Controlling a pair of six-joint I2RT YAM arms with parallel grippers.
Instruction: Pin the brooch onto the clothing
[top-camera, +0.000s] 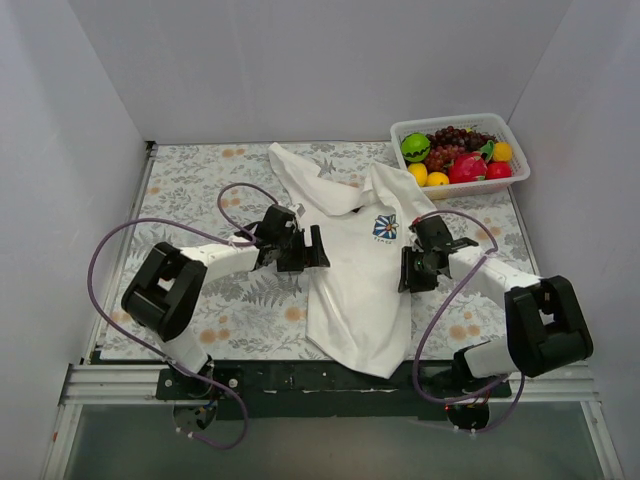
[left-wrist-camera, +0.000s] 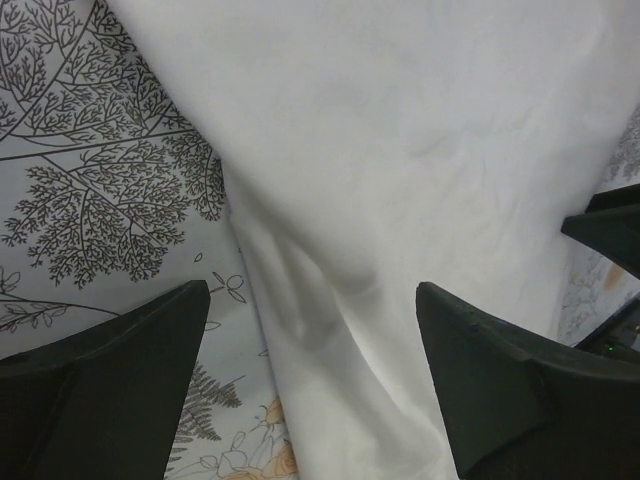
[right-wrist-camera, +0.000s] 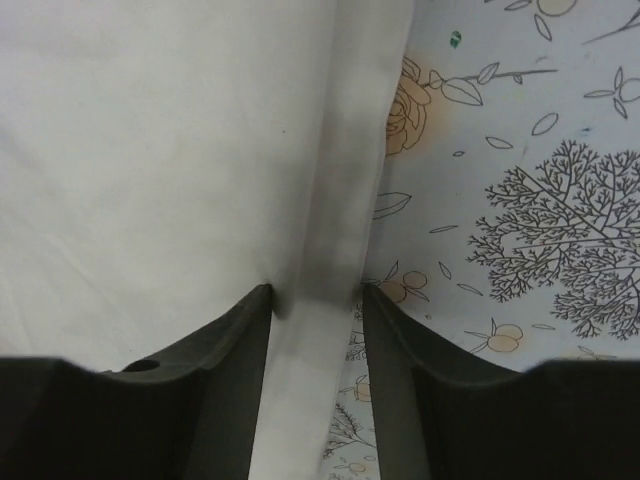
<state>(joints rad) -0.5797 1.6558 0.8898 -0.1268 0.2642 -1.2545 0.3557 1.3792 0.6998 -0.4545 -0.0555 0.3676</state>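
Centrally on the grey leaf-and-flower patterned mat (top-camera: 200, 190): a white short-sleeved T-shirt (top-camera: 350, 290), spread lengthwise, with its small blue-square daisy print (top-camera: 385, 227) facing up towards the right side. At the shirt's left edge, the left gripper (left-wrist-camera: 312, 295): stands wide open, with one finger (left-wrist-camera: 150, 350) over the mat and the other over white cloth, and holds nothing. At the shirt's right edge, the right gripper (right-wrist-camera: 317, 295): stands partly open, straddles the folded hem strip, and just meets the cloth with its fingertips (right-wrist-camera: 250, 320) on either side, with no clear pinch to be seen. Cannot make out the tiny brooch in any view. At the mat's far right corner, a white plastic basket (top-camera: 480, 187) of coloured fruit, well apart from both grippers.
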